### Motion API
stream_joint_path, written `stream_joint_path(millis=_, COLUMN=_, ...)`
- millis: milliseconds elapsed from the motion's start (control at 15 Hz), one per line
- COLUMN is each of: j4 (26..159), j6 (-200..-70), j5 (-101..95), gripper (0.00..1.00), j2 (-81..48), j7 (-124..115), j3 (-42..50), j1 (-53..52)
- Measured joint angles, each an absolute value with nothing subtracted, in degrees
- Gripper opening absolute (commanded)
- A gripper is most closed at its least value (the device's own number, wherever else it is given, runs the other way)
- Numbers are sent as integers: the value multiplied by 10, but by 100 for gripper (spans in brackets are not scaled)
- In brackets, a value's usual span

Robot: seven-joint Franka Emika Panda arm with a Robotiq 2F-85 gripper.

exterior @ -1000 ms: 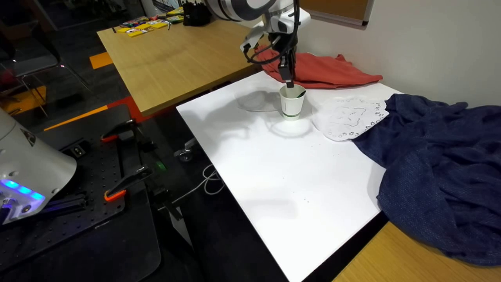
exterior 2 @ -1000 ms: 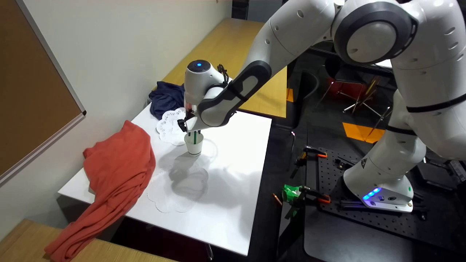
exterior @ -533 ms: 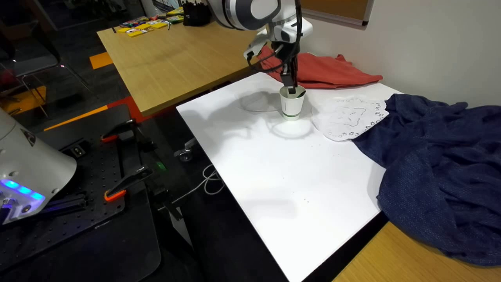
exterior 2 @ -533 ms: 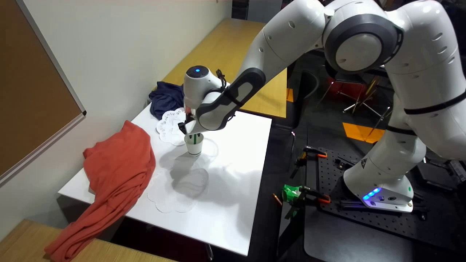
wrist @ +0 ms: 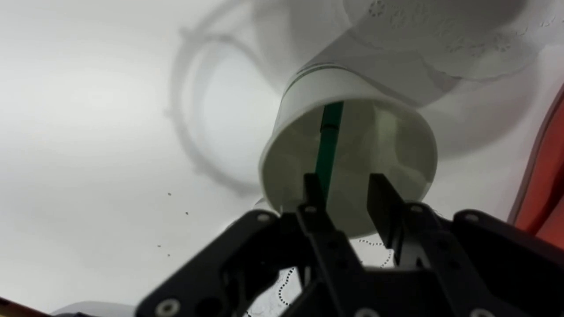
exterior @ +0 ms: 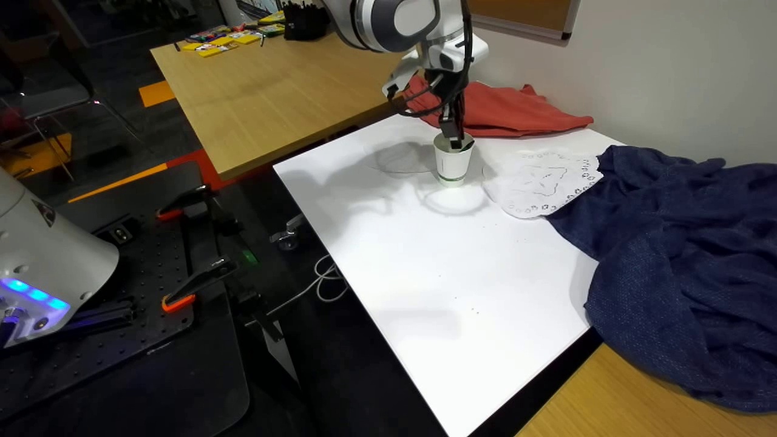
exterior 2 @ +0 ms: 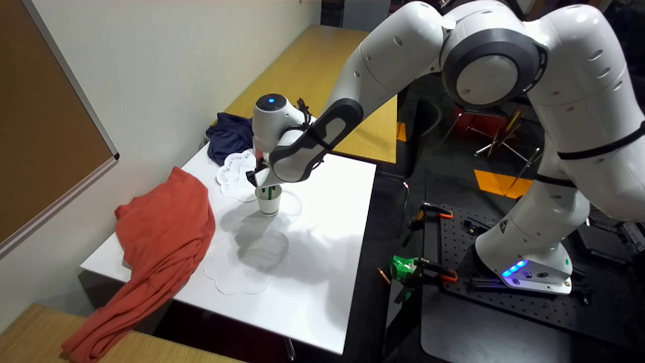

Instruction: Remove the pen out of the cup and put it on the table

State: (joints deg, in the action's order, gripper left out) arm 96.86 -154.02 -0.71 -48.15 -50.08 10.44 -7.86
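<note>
The white paper cup [exterior: 453, 167] stands upright on the white table [exterior: 425, 261]; the cup also shows in an exterior view [exterior 2: 269, 205]. The dark green pen [wrist: 328, 145] leans inside the cup, its upper end hidden behind a finger in the wrist view. Its tip [exterior: 467, 146] shows at the rim in an exterior view. My gripper [wrist: 343, 180] is open, with its fingertips at the cup's mouth, seemingly just inside the rim. In the wrist view the pen passes close by the left finger, partly behind it; I cannot tell whether they touch. Nothing is held.
A red cloth [exterior: 510, 110] lies behind the cup. A white lace doily [exterior: 537, 182] and a navy cloth [exterior: 686, 261] lie beside it. Another doily [exterior 2: 247, 262] lies flat on the table. A tan wooden table [exterior: 273, 91] adjoins, and a wall stands behind.
My gripper has moved down from above the rim until its fingertips reach the cup's mouth, shifting slightly sideways. The cup and pen have not visibly moved.
</note>
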Motion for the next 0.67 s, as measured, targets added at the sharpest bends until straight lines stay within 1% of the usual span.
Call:
stream_joint_path(millis=200, j4=964, j6=-1538, j5=-6, gripper=33, j2=-488, j7=-501, j3=105, j1=-77)
stream_joint_path(millis=333, j4=960, j6=-1536, j5=-6, gripper=35, j2=-492, j7=-501, j3=106, j1=-76)
stream_joint_path(millis=533, j4=955, j6=-1532, j5=-6, gripper=36, j2=-498, j7=-501, j3=108, j1=-76)
stream_joint_path(millis=667, j4=951, j6=-1529, j5=-6, gripper=39, j2=-503, j7=-501, j3=111, j1=-76)
